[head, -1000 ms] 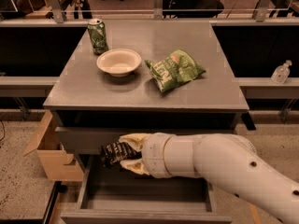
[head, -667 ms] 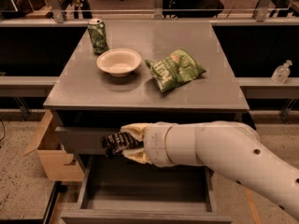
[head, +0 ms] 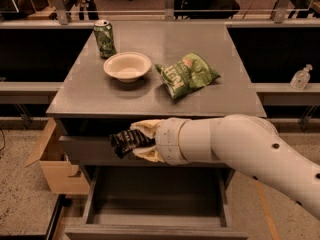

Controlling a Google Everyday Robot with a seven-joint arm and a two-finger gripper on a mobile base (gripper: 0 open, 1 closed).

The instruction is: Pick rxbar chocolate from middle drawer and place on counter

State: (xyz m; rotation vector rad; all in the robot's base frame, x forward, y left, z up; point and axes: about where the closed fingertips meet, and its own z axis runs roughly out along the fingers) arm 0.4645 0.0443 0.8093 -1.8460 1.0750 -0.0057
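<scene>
My gripper point(head: 136, 142) is shut on the rxbar chocolate point(head: 126, 142), a dark crinkled wrapper with pale print held between two cream fingers point(head: 145, 128). It hangs in front of the cabinet, just below the counter's front edge and above the open middle drawer point(head: 156, 194). The drawer is pulled out; its flat grey floor shows nothing on it. The counter point(head: 120, 96) is the grey cabinet top above. My white arm reaches in from the right.
On the counter stand a green can point(head: 104, 38), a white bowl point(head: 127, 66) and a green chip bag point(head: 187, 74). A cardboard box point(head: 55, 161) sits on the floor at left. A sanitiser bottle point(head: 301, 77) stands on the right ledge.
My gripper has lifted the bar upward, from the drawer opening towards the counter's front edge. The arm has swung higher with it.
</scene>
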